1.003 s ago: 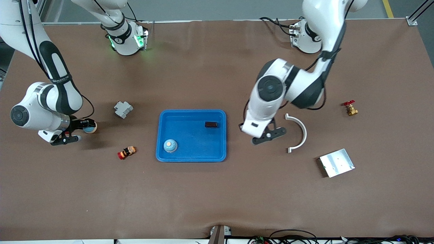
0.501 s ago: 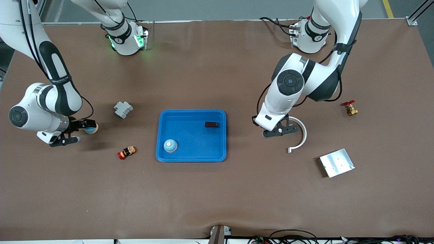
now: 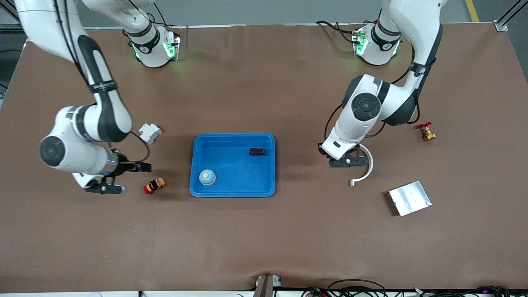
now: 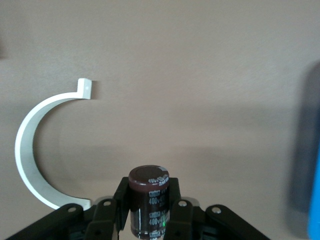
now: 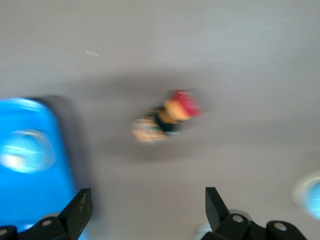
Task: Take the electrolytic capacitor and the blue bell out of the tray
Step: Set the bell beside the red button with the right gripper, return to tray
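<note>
My left gripper (image 3: 348, 161) is shut on a dark brown capacitor (image 4: 149, 190), which stands upright between its fingers, well above the table inside the curve of a white bracket (image 3: 370, 161). A blue dome-shaped bell (image 3: 207, 177) sits in the blue tray (image 3: 233, 192), in the corner toward the right arm's end. My right gripper (image 3: 128, 178) is open with nothing between its fingers, well above the table beside a small red and yellow toy figure (image 3: 154, 185). A round pale blue thing (image 5: 309, 196) lies on the table at the edge of the right wrist view.
A small black box (image 3: 256, 152) lies in the tray. A grey part (image 3: 149, 133) sits near the right arm. A brass valve with a red handle (image 3: 426, 132) and a metal plate (image 3: 409, 198) lie toward the left arm's end.
My right gripper opened, let go of the round blue thing and moved toward the toy figure. My left gripper carried the capacitor away from the tray to the bracket.
</note>
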Available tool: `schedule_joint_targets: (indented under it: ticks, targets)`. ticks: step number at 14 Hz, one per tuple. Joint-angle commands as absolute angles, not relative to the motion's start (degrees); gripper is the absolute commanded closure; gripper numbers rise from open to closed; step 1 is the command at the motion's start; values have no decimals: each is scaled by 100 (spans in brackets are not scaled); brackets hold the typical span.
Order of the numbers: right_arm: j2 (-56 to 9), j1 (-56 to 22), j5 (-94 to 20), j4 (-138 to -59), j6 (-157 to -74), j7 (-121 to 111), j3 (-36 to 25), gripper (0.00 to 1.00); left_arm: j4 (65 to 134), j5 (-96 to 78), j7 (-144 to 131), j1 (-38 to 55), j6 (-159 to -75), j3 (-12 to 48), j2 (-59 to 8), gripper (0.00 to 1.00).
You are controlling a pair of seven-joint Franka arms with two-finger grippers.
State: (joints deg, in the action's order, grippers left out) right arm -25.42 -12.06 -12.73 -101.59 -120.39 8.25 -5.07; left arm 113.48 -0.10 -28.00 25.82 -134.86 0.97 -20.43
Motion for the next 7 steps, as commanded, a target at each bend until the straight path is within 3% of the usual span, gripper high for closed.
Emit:
schedule_joint_targets:
  ticks: [1, 4, 7]
  targets:
    - [-3110, -1677, -1582, -9485, -11953, 1746, -572, 0, 11645, 192, -2549, 2286, -13692, 158, -1836, 100]
    - [-3707, -2380, -1512, -8888, -12041, 3326, -562, 0, 11820, 211, -2260, 2084, -14017, 158, -1933, 100]
    - [-3998, -2610, -1520, -8806, -12506, 3656, -554, 0, 11848, 211, -2101, 2022, -14316, 158, -2152, 100]
